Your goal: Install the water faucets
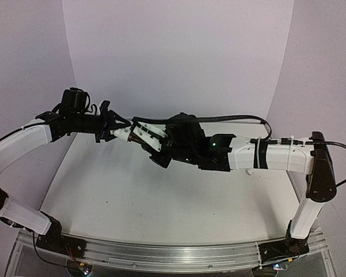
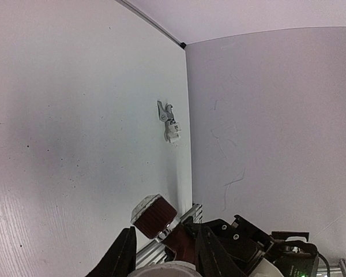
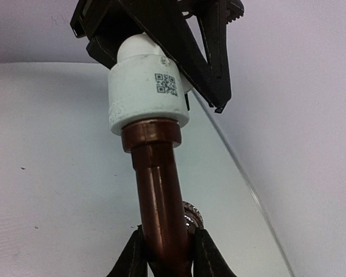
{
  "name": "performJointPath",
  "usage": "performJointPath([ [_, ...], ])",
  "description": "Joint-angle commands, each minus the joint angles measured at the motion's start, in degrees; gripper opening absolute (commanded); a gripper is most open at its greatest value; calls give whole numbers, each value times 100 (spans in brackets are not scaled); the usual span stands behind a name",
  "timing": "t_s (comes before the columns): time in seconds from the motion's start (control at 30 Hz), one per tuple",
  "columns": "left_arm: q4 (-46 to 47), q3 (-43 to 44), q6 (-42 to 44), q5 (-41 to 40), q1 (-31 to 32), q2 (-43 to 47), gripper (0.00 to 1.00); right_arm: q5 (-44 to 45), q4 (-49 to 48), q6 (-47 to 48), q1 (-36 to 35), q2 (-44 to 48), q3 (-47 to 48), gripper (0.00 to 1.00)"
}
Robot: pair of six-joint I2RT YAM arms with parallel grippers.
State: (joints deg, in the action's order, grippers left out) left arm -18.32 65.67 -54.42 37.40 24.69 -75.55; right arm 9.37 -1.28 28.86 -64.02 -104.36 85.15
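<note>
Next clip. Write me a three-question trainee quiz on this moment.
1. True or false: the right pincer grips the brown tap.
2. The left pincer holds: A) the white fitting, B) a screwdriver, C) nothing.
3. Where is the silver tap?
Key: 1 true. 2 A. 3 Lying on the table, apart from both arms.

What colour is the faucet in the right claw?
Dark reddish-brown faucet; it shows best in the right wrist view.
</note>
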Motion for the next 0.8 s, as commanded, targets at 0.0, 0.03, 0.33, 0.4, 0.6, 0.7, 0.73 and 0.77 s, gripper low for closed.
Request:
performJointPath([
  [0.0,477,399,532,132,37,195,0,-2921,371,-2275,591,70,566,0],
  [0.03,502,391,668,124,36,241,0,-4092,372,-2963,851,-8,635,0],
  [0.33,750,229,1288,191,36,591,0,-7820,-1325,-7138,1493,-652,1032,0],
  [0.4,759,227,1220,201,34,562,0,-7674,-1342,-7087,1525,-543,892,0],
  [0.6,725,157,647,-11,36,402,27,-6487,-1128,-6534,1601,-139,274,0],
  [0.7,397,156,539,-338,36,287,84,-5768,-1000,-6422,1637,131,-109,0],
  [0.73,228,167,566,-530,36,263,98,-5548,-950,-6411,1663,210,-240,0],
  [0.77,4,185,625,-840,34,263,99,-5321,-849,-6406,1704,287,-375,0],
])
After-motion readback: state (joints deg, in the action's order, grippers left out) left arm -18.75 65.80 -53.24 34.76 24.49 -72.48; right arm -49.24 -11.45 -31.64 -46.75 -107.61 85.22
